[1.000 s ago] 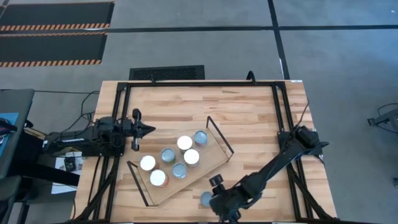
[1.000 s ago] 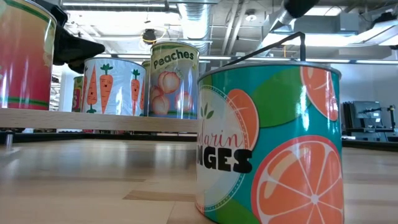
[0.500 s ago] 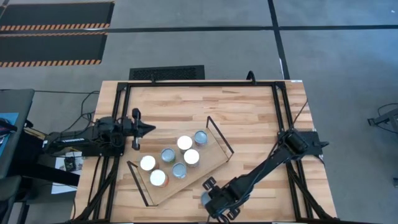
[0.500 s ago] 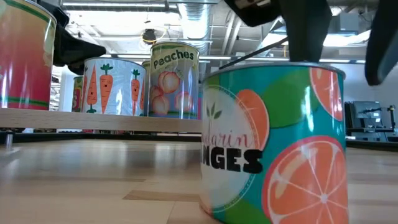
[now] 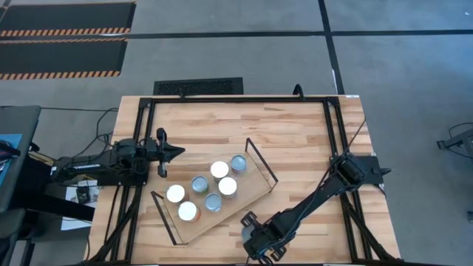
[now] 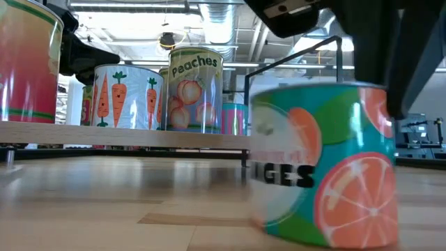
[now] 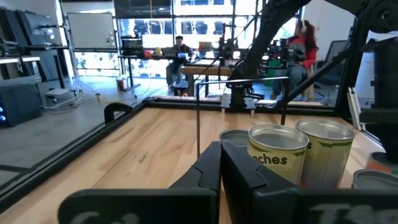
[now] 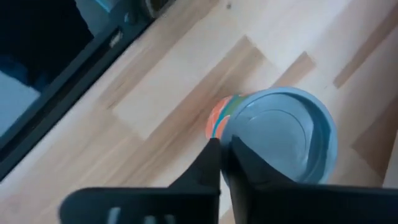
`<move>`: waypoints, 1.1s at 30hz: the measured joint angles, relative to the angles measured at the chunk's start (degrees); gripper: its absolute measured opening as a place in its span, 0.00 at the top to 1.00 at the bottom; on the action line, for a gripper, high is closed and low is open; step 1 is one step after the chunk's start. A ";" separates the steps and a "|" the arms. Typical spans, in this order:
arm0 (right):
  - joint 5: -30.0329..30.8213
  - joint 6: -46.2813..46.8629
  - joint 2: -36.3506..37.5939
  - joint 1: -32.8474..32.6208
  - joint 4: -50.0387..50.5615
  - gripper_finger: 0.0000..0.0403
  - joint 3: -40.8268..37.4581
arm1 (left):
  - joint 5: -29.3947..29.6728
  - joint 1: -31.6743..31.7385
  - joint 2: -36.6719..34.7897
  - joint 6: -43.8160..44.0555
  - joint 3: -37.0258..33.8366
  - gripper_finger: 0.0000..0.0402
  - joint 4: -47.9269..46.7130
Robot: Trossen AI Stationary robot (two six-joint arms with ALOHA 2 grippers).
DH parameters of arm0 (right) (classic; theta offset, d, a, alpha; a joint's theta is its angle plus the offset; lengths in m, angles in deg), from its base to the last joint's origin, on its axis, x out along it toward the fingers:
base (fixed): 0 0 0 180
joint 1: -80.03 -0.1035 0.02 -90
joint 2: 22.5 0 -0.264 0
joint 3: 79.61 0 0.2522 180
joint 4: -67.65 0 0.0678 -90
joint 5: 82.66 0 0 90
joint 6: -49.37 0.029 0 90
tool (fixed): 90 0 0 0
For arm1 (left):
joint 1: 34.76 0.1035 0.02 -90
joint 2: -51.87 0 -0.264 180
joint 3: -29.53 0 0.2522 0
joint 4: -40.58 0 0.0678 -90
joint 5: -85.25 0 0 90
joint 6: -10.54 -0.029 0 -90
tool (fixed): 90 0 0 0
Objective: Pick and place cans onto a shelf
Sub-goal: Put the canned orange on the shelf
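Tabletop point(image 5: 295, 133): butcher-block wood, pale strips with visible grain, smooth satin finish that reflects light softly in the low view. Shelf point(image 5: 255, 182), resting on the tabletop: light-wood board, matt, with thin black wire frames point(image 5: 262, 159) of metal at its short ends. Cans on the shelf point(image 5: 219, 169): metal tins with silvery or white round tops; the peaches can point(image 6: 196, 89) carries a glossy printed label. Orange-labelled can point(image 6: 324, 164), on the tabletop just beside the shelf: glossy teal and orange wrap, blue-grey ridged metal lid point(image 8: 283, 134). Right gripper point(image 8: 225, 155) above that lid: dark matt plastic-looking fingers.
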 joint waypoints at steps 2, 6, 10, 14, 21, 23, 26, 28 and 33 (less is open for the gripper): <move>-0.03 0.13 1.11 0.10 1.25 0.97 -0.25 | 0.00 0.00 0.00 0.00 0.00 1.00 0.02; 0.69 2.64 6.05 0.57 4.02 0.96 -0.28 | 0.00 0.00 0.00 0.33 0.00 1.00 0.00; 3.17 6.59 11.36 3.67 6.67 0.96 -0.15 | -0.02 0.00 0.00 0.37 0.00 1.00 -0.01; 4.49 7.26 13.59 8.92 6.78 0.96 -0.15 | -0.02 0.00 0.00 0.46 0.00 1.00 -0.01; 4.34 5.14 11.17 17.01 12.73 0.95 -0.06 | -0.02 -0.02 0.01 1.36 0.00 1.00 -0.01; 4.46 4.84 10.75 17.47 13.66 0.95 -0.31 | -0.01 -0.02 0.02 1.36 0.00 1.00 -0.01; 3.90 4.97 11.02 18.00 13.06 0.96 -0.06 | -0.04 -0.02 0.00 1.28 0.00 1.00 -0.05; 3.88 5.61 10.86 18.24 12.89 0.95 -0.15 | -0.03 -0.02 0.21 1.20 0.00 1.00 0.06; 4.04 8.63 10.03 19.33 12.29 0.95 -0.12 | -0.04 -0.02 0.39 1.20 0.00 1.00 0.02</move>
